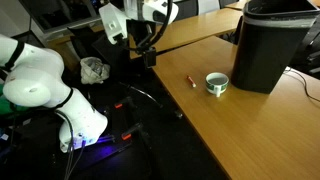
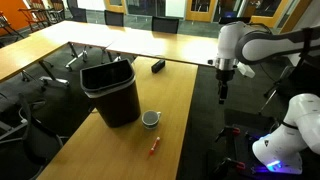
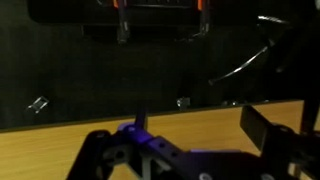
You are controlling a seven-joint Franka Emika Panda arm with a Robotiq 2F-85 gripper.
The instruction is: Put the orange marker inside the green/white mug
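The orange marker (image 1: 189, 80) (image 2: 154, 148) lies flat on the wooden table (image 1: 250, 140), a little to the side of the green/white mug (image 1: 216, 83) (image 2: 150, 120). The mug stands upright and apart from the marker. My gripper (image 1: 150, 57) (image 2: 222, 93) hangs above the table's edge, well away from both and higher than them. In the wrist view the gripper (image 3: 180, 150) is open and empty, over the table edge and dark floor. Neither marker nor mug shows in that view.
A tall black bin (image 1: 265, 45) (image 2: 110, 90) stands on the table right behind the mug. A small black object (image 2: 158, 66) lies farther along the table. A crumpled white thing (image 1: 95, 70) and cables lie on the dark floor beside the robot base.
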